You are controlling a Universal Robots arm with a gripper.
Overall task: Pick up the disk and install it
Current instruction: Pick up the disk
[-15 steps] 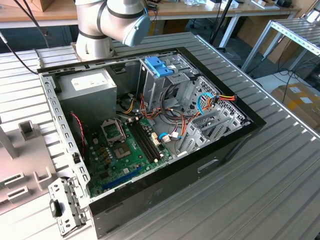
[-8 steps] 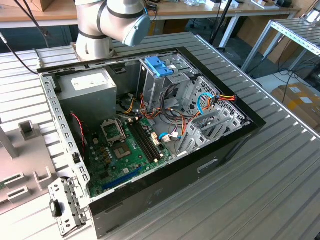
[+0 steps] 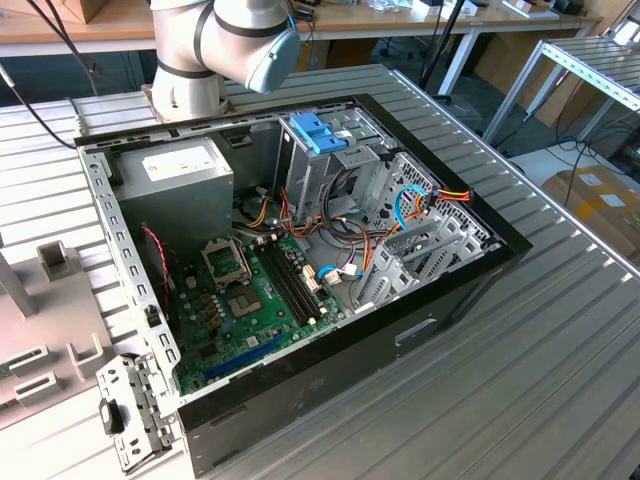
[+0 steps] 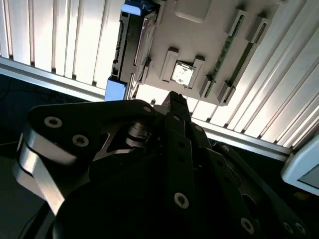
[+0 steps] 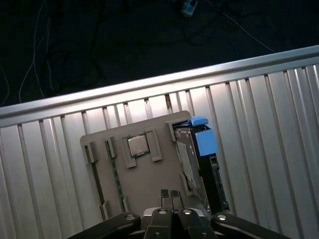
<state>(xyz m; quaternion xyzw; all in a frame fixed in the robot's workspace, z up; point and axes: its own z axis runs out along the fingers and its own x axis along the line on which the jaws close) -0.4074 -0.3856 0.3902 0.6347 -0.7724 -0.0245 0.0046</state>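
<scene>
The gripper (image 5: 171,195), a black metal linkage studded with round pivot pins, hangs with its two slim fingertips pressed together and nothing between them; in the second wrist view its tips (image 4: 177,99) also meet in a narrow point. Just beyond the tips lies a flat, matte grey-beige tray (image 5: 144,184) with raised blocky ribs that form slots. The disk (image 5: 199,159) stands on edge in the slot along one side of this tray, apart from the gripper: a thin rectangular slab with a dull silvery face, a dark side, and smooth bright blue plastic rails ending in a blue tab. In the second wrist view the disk (image 4: 133,45) shows the same dark edge with blue at both ends. A small square chip (image 5: 138,146) with a shiny metal top sits in a bracket near the middle of the tray. The tray rests on a table (image 5: 259,124) of pale ribbed aluminium slats with a straight edge rail, and dark floor lies past it. In the exterior view the arm (image 3: 220,40), glossy grey with a light-blue cap, rises behind an open black case (image 3: 330,370) holding a green board (image 3: 250,310), a boxy silver power unit (image 3: 185,175) and a ridged pale-blue latch (image 3: 318,132).
</scene>
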